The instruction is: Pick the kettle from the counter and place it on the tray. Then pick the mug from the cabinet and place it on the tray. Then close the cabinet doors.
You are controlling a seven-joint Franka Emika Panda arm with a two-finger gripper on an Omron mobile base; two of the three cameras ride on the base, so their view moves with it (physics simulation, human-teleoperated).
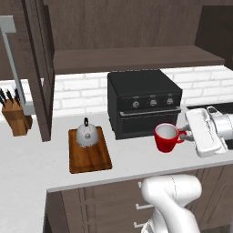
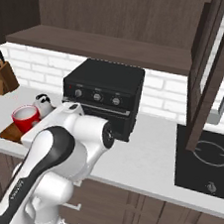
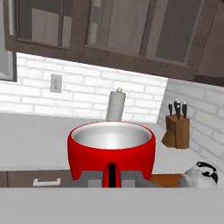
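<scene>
Mug (image 1: 166, 138) hangs by its handle in our pincer (image 1: 184, 132), right of the tray (image 1: 88, 151), where the kettle (image 1: 86, 134) sits. Next we carry it over beside the kettle.

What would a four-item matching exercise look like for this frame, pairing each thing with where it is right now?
Things:
1. small silver-grey metal kettle
2. bright red mug
3. tan wooden knife block
4. black countertop oven

Places:
A. at the far left of the counter, holding dark-handled knives
B. held by its handle in the shut gripper, in front of the oven
C. standing on the reddish-brown wooden tray
D. against the white brick wall, below the open cabinet shelf

Pairs: 1-C, 2-B, 3-A, 4-D
</scene>
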